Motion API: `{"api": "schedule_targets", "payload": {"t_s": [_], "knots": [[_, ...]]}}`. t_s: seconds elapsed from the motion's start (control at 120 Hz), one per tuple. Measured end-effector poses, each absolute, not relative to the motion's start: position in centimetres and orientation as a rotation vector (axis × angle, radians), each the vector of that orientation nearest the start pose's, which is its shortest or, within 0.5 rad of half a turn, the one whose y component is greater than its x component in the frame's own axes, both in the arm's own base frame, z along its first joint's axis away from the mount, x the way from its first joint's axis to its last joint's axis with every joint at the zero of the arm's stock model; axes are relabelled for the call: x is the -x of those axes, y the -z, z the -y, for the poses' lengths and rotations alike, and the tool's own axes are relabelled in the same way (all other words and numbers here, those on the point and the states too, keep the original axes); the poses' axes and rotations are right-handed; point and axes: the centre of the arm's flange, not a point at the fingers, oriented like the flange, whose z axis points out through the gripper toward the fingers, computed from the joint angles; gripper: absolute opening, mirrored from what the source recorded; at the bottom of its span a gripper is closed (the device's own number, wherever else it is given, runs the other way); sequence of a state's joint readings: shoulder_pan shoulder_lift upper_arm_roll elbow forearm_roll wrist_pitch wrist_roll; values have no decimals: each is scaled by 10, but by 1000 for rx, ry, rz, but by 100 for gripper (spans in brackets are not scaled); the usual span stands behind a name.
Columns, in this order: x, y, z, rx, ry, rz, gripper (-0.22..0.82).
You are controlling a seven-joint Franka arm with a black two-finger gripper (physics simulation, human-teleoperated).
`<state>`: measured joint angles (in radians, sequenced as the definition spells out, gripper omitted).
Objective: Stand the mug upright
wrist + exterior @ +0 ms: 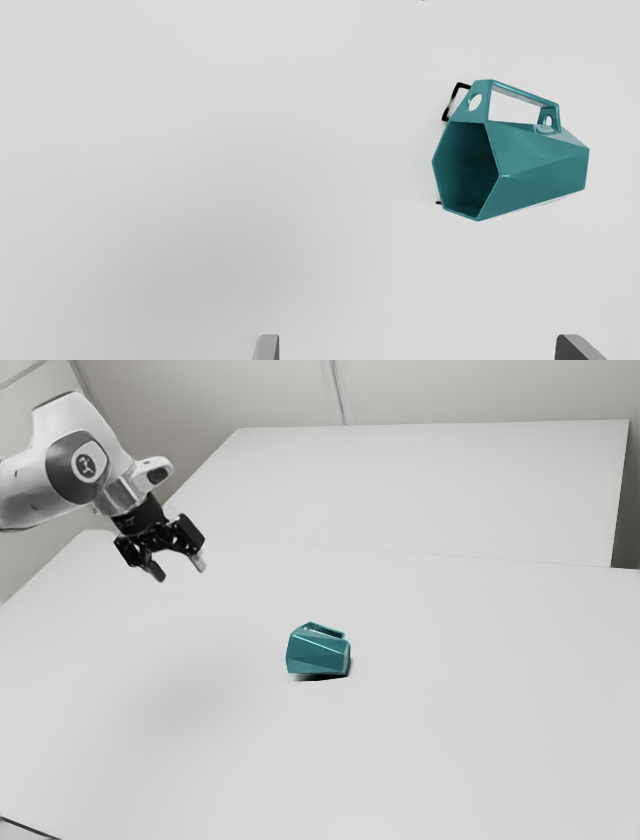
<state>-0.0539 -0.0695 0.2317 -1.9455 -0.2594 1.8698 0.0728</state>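
Setting a mug upright. The teal faceted mug [319, 653] lies on its side on the white tabletop [450, 750], its open mouth facing the exterior view's left. The black two-finger gripper [179, 573] hangs above the tabletop, well apart from the mug toward the exterior view's left; its fingers stand wide open with nothing between them. Judged from this pose, the required upright position is not attained: grasping, turning onto the base and releasing appear to remain, with no part of the result yet visible. Count: one mug, bearing one handle [525, 95]; one gripper, with two fingers; one white panel [430, 480] beyond the mug
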Motion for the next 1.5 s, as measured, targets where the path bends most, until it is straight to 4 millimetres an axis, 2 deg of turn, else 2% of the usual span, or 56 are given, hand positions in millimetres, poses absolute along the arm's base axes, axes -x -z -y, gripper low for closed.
{"api": "schedule_targets", "payload": {"t_s": [0.1,0.275,0.508,0.633,0.75,0.867,1.033,1.358,1.5], "knots": [[-542,-486,-75,3508,24,397,60],[-553,-411,-68,3675,-115,525,60],[-558,-347,-56,3793,-200,542,60],[-569,-325,-53,3844,-158,521,60],[-584,-314,-52,3879,-85,476,60],[-590,-307,-48,3917,-24,428,60],[-590,-302,-32,3966,27,350,60],[-587,-293,13,4034,100,216,60],[-585,-290,18,4044,130,204,58]]}}
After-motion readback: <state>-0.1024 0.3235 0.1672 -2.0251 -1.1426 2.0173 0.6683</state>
